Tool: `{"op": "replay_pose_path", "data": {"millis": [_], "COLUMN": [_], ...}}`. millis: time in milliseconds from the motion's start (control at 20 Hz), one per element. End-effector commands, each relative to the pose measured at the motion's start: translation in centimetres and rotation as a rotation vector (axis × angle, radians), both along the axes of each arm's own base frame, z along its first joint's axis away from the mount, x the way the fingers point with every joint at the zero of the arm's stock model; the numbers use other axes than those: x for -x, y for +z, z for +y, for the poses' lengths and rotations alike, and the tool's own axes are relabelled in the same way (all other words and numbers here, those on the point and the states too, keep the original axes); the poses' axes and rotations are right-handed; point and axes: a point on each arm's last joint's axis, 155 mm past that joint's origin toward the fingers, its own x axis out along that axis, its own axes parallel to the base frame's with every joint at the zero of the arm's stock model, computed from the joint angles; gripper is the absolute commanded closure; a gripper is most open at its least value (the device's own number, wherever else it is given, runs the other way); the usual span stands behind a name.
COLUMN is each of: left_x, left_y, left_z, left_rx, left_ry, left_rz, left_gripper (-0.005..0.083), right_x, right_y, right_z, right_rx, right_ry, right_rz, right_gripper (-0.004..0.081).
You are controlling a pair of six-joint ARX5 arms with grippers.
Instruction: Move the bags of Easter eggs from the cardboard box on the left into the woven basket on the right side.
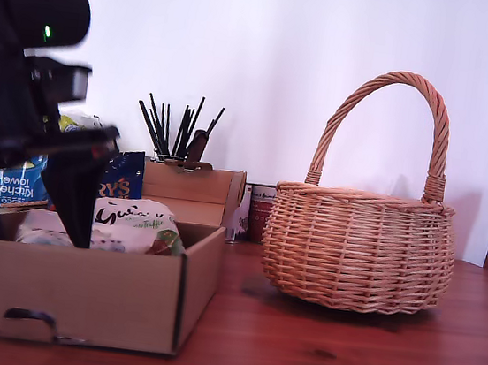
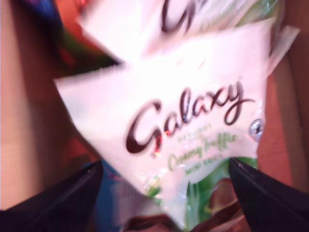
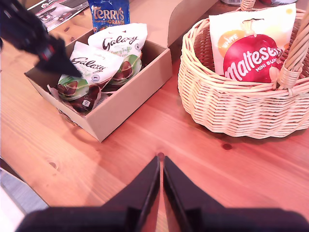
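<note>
item 1, the exterior view's left: wide shallow brown cardboard box [image 1: 79,291] with low walls and a tab notch in its near wall, standing on the reddish wooden table [image 1: 311,360]. my first gripper [image 2: 166,193] reaches down into it; its dark fingers [image 2: 58,198] are spread apart, one on each side of the near white-and-green "galaxy" pouch [image 2: 183,121], and i cannot tell whether they touch it. nothing is clamped in the jaws.

item 2, inside the box: two white-and-green glossy "galaxy" pouches, the near one [image 3: 84,72] overlapping the far one [image 3: 123,43]. a blue "terry's orange" pouch [image 3: 109,13] stands upright at the far side of the box.

item 3, behind the box in the exterior view: blue and yellow-green kitchen towel pack [image 1: 19,183], partly hidden by the arm; a holder of black sticks [image 1: 175,129] further right.

item 4, the exterior view's right: round tan wicker basket [image 1: 356,250] with tall arched handle, well apart from the box. the second wrist view shows a red-and-cream "maltesers" pouch [image 3: 251,46] lying inside it.

item 5: my second gripper [image 3: 161,166] hangs above bare table between box and basket, fingers pressed together, holding nothing.
</note>
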Motion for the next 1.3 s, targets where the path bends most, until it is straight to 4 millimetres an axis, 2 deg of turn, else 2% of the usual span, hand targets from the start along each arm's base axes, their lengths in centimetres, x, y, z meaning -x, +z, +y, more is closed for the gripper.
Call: {"op": "replay_pose_path", "data": {"millis": [0, 200, 250, 300, 350, 450, 500, 600, 800, 950, 1150, 1250], "left_x": [0.3, -0.2, -0.1, -0.1, -0.1, -0.1, -0.3, -0.7, -1.3, -1.1, -2.1, -2.9], "left_y": [-1.0, -2.0, -2.1, -2.1, -2.1, -1.9, -1.8, -1.5, -0.4, 1.4, 6.3, 9.2], "left_z": [0.2, -0.1, -0.1, -0.1, -0.2, -0.7, -0.9, -1.5, -2.4, -2.7, -3.3, -4.6], "left_rx": [-0.018, -0.02, -0.021, -0.02, -0.013, 0.008, 0.022, 0.045, 0.082, 0.088, 0.113, 0.177], "left_ry": [0.009, 0.009, 0.009, 0.008, 0.006, -0.002, -0.007, -0.014, -0.028, -0.045, -0.075, -0.098], "left_rz": [0.034, 0.041, 0.045, 0.045, 0.046, 0.045, 0.039, 0.021, 0.01, 0.042, -0.035, -0.113], "left_gripper": [0.0011, 0.0016, 0.0045, 0.011, 0.0233, 0.0559, 0.0674, 0.0774, 0.0795, 0.0795, 0.0795, 0.0795], "right_x": [0.0, 0.0, 0.0, -0.1, -0.1, -0.2, -0.2, -0.2, -0.2, -0.1, -0.1, -0.2], "right_y": [0.6, 0.7, 0.7, 0.8, 0.8, 1.0, 0.9, 0.9, 0.9, 0.9, 0.9, 0.9], "right_z": [0.2, 0.2, 0.2, 0.2, 0.2, 0.3, 0.3, 0.3, 0.3, 0.3, 0.3, 0.3], "right_rx": [-0.008, -0.009, -0.009, -0.011, -0.012, -0.015, -0.014, -0.014, -0.014, -0.014, -0.014, -0.014], "right_ry": [0.009, 0.009, 0.009, 0.009, 0.009, 0.009, 0.009, 0.009, 0.009, 0.009, 0.009, 0.009], "right_rz": [-0.015, -0.017, -0.019, -0.022, -0.024, -0.029, -0.029, -0.028, -0.029, -0.028, -0.028, -0.029], "right_gripper": [0.0782, 0.0782, 0.0782, 0.0782, 0.0782, 0.0782, 0.0782, 0.0782, 0.0782, 0.0782, 0.0782, 0.0782]}}
